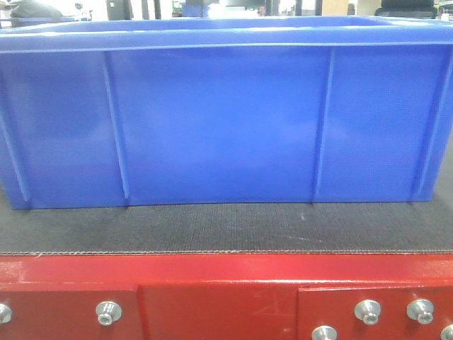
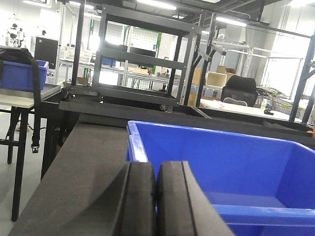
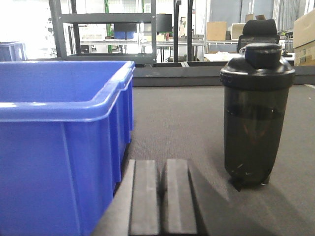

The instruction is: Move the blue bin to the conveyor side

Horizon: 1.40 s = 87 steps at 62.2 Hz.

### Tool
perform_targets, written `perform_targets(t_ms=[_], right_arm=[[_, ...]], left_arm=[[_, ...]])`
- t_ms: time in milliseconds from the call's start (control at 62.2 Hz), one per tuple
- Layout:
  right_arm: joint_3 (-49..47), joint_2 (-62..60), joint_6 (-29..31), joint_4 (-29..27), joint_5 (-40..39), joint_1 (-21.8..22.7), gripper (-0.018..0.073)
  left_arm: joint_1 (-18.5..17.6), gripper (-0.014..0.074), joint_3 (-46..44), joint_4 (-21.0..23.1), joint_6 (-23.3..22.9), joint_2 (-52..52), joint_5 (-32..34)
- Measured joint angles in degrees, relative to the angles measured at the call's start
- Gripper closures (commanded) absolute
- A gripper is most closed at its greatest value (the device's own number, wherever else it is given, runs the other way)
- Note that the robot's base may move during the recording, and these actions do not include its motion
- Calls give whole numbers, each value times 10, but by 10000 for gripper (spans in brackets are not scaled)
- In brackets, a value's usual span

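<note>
Here, one blue bin (image 1: 219,120), one conveyor (image 1: 226,227)

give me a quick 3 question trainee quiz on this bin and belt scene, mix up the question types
1. True or false: the blue bin rests on the conveyor.
2. Multiple choice: in the right wrist view, what stands on the belt beside the bin? A) a red cup B) a dark shaker bottle C) a cardboard box
3. Fill in: the left end effector and right end effector both have their pads pressed ____, gripping nothing.

Key
1. True; the bin's base sits flat on the grey belt above the red frame.
2. B; the bottle stands upright, apart from the bin.
3. Together.
</note>
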<state>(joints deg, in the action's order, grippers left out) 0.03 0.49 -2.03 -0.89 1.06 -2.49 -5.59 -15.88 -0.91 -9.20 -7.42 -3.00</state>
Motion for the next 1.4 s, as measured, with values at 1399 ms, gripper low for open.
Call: perform_targets(t_ms=[1399], right_arm=[[0,0,0,0,-2,0,638]], left_arm=[[103,608,158,12,68,71,-1]])
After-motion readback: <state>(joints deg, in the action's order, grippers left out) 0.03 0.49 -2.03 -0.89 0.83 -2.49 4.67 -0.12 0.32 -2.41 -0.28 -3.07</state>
